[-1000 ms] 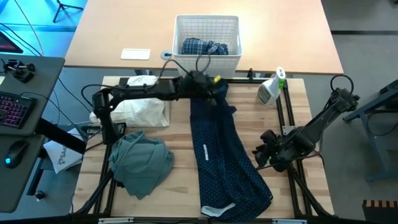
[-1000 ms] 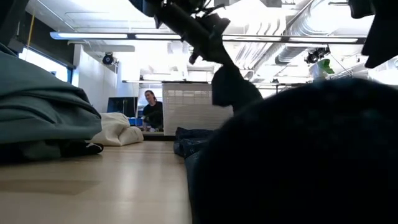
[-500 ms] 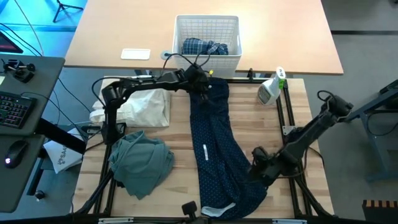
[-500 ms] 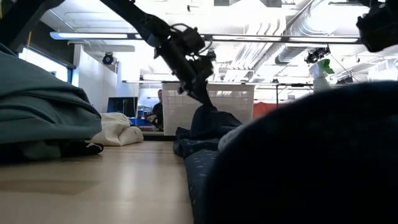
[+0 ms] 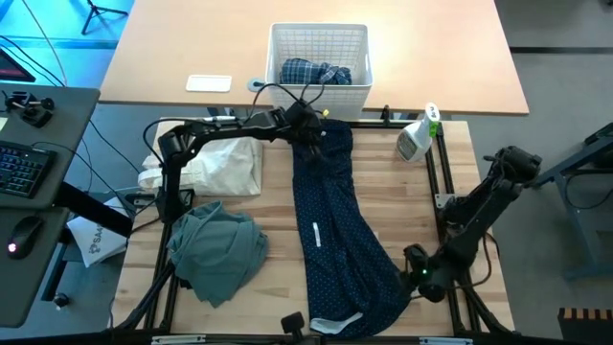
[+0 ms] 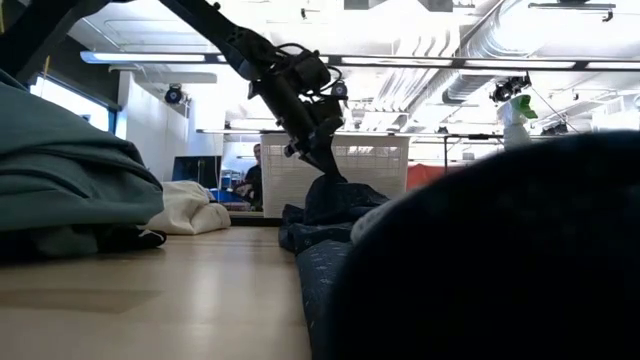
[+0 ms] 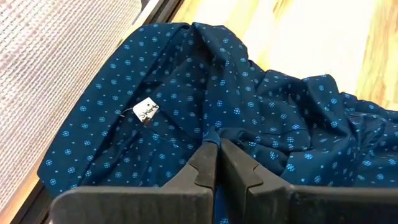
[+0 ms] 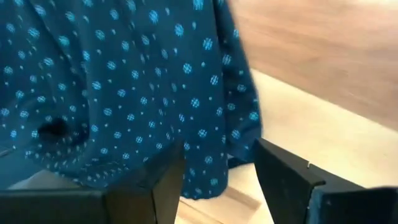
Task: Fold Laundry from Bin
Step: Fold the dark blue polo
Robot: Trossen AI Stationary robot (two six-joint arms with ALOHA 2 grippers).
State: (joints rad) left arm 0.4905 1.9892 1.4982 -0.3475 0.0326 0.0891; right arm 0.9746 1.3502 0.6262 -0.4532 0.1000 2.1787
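The navy dotted trousers point(image 5: 335, 225) lie lengthwise on the table, from the far side by the bin point(image 5: 320, 40) to the near edge. My left gripper point(image 5: 314, 134) is shut on their far end, and the left wrist view shows a small white tag point(image 7: 146, 111) there. My right gripper point(image 5: 414, 273) hovers low at the trousers' near right edge. It is open, and the hem point(image 8: 244, 140) lies between its fingers point(image 8: 163, 180). A blue-white plaid shirt point(image 5: 316, 73) lies in the bin. My left gripper pinches a raised fold point(image 7: 214, 132) of the trousers' far end between its two fingers, slanting down from the table's left. The cloth rises in a small peak point(image 6: 330, 185) to the fingers; the rest lies slack on the table. My right gripper: I cannot tell whether it touches the hem.
A grey-green top point(image 5: 215, 251) lies crumpled at the near left and a white cloth point(image 5: 225, 163) at the far left. A spray bottle point(image 5: 417, 139) stands at the far right. Bare wood shows between the top and the trousers. A person point(image 6: 250, 175) sits in the room behind.
My left gripper has sunk toward the table by the bin, lowering the trousers' far end from hanging in the air onto the wood. My right gripper has moved down and toward the table's near edge, arriving at the trousers' near right hem.
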